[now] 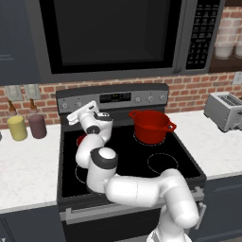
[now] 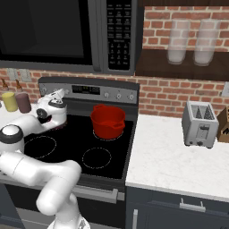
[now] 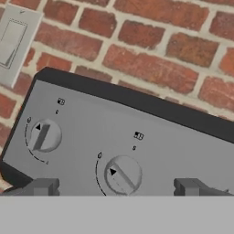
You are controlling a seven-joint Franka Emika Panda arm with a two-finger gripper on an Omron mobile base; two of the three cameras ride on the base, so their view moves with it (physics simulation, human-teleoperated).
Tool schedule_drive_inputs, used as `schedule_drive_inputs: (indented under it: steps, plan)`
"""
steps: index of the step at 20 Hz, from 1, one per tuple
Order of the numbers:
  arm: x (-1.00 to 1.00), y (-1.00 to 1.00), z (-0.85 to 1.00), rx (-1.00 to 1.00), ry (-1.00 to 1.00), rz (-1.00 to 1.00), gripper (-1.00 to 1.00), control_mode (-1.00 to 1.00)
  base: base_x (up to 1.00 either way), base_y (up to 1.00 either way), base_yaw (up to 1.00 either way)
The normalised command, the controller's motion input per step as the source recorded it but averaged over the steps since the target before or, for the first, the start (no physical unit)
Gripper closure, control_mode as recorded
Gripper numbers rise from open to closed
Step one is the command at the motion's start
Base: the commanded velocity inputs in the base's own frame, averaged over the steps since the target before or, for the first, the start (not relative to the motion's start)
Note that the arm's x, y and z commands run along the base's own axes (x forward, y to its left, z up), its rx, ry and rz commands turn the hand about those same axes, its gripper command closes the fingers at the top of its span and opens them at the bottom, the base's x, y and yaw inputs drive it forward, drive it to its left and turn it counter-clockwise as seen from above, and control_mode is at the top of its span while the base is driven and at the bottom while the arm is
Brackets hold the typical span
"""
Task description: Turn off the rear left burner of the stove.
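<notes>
A: Claw point(image 3: 116, 186) is spread wide, its two dark fingertips point(image 3: 43, 186) poking up at the bottom of the hand view, nothing between them.

B: And in front of it?

A: The stove point(image 1: 142, 156) back panel. Two round grey knobs: one knob point(image 3: 44, 135) at mid-left, the second knob point(image 3: 122, 174) low centre, sitting between the fingertips but apart from them. Brick wall behind, a light switch point(image 3: 13, 43) in the upper left corner.

B: Over to the left base view.

A: The claw point(image 1: 78, 113) hovers at the left end of the panel, just left of centre frame. Rear left burner point(image 1: 81, 139) shows as a red sliver at the arm's left edge, mostly hidden by the arm.

B: Anything else on the cooktop?

A: A red pot point(image 1: 150, 125) on the rear right zone, right of centre. A toaster point(image 1: 224, 111) sits on the white table point(image 1: 28, 165) at the far right; two jars point(image 1: 27, 126) stand on the table at far left. Microwave point(image 1: 118, 35) fills the top.
</notes>
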Motion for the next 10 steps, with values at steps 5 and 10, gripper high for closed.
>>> schedule_drive_inputs:
  steps: [5, 10]
  plan:
    - [0.42, 0.0, 0.0, 0.0, 0.02, 0.01, -1.0, -1.0, 0.0, 0.0, 0.0]
    - [0.29, 0.0, 0.0, -0.01, 0.0, 0.03, -1.0, -1.0, 0.0, 0.0, 0.0]
